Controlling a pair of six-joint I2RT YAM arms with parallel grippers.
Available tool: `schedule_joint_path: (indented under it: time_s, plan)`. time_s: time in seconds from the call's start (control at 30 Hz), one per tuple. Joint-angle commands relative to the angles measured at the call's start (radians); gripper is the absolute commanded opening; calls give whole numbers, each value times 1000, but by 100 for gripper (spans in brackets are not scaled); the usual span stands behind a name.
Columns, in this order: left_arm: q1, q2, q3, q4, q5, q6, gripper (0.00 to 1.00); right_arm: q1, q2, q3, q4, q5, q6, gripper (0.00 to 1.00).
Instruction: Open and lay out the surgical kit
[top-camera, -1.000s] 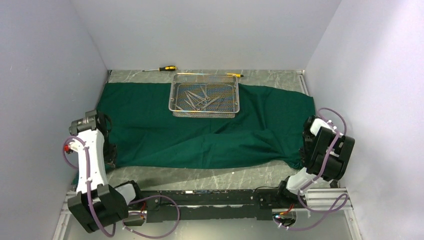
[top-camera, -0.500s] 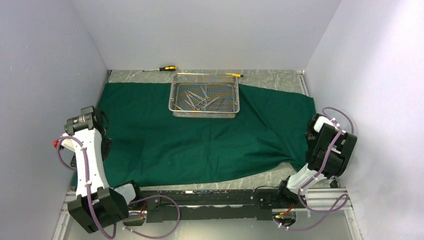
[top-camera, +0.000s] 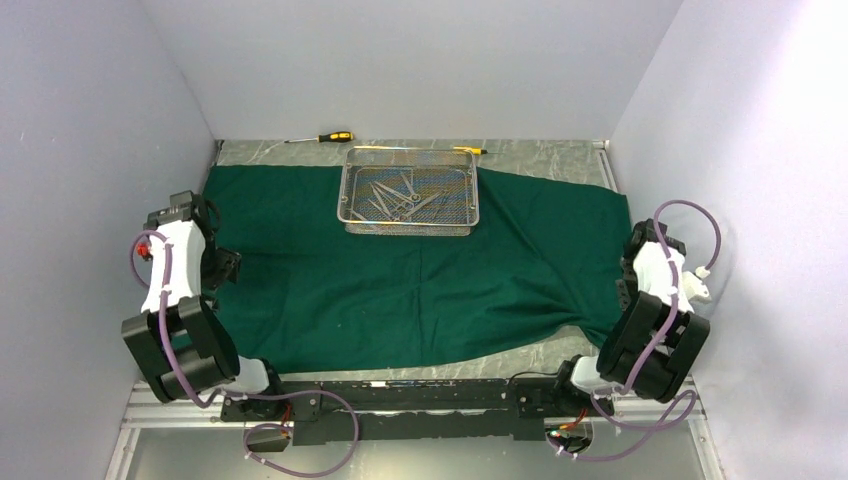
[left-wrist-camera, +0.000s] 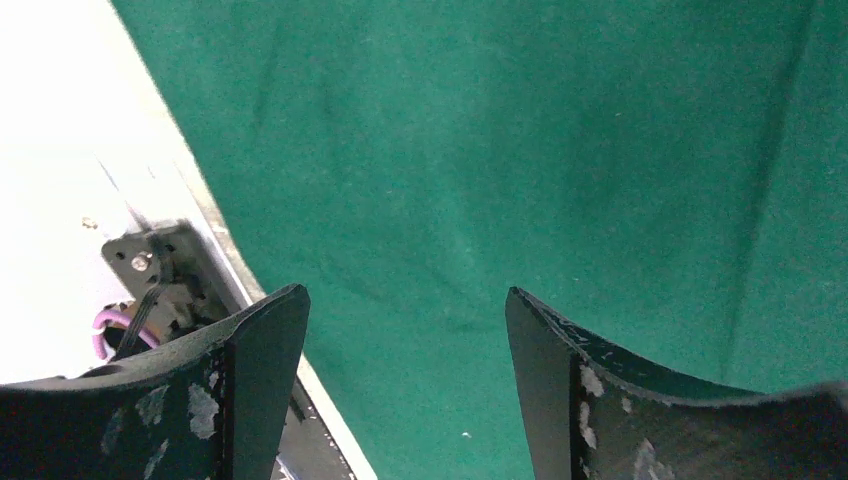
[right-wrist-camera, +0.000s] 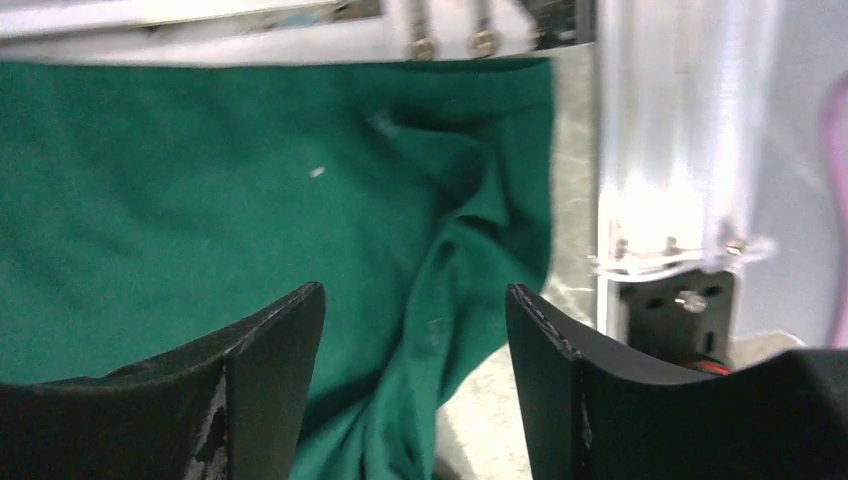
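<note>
Left fingers (left-wrist-camera: 262, 345) spread wide, empty, pulled back off the dark green cloth drape (top-camera: 400, 290). The drape's near edge now lies closer on the desk (top-camera: 540, 155). The rectangular silver wire-mesh tray (top-camera: 409, 229) with slim steel instruments (top-camera: 400, 198) sits at the drape's far edge. Right fingers (right-wrist-camera: 268, 345) also apart, empty. Near right corner still bunched; straightening the drape next.
</note>
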Motion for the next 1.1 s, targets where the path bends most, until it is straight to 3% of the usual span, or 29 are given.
schedule_joint_path:
  time_s: [0.0,0.1,0.3,0.33,0.6,0.83,0.93,1.07]
  plan:
    - [15,41,-26,108,61,59,76,-8,-46,-65,222,-193,-173,68]
    - [36,72,-61,150,77,82,72,-26,-30,-103,300,-280,-224,56]
    - [111,121,-139,219,133,112,63,-40,34,-98,336,-302,-270,3]
    - [123,130,-149,234,139,116,63,-43,49,-88,302,-270,-252,0]
    - [216,234,-159,248,125,131,63,-54,208,9,-39,-4,10,0]
    - [277,306,-123,238,43,154,62,-64,217,4,-167,46,142,0]
    - [281,309,-92,239,22,173,59,-62,224,57,-170,55,97,0]
    - [279,254,-31,241,31,209,56,21,165,169,-8,7,-104,0]
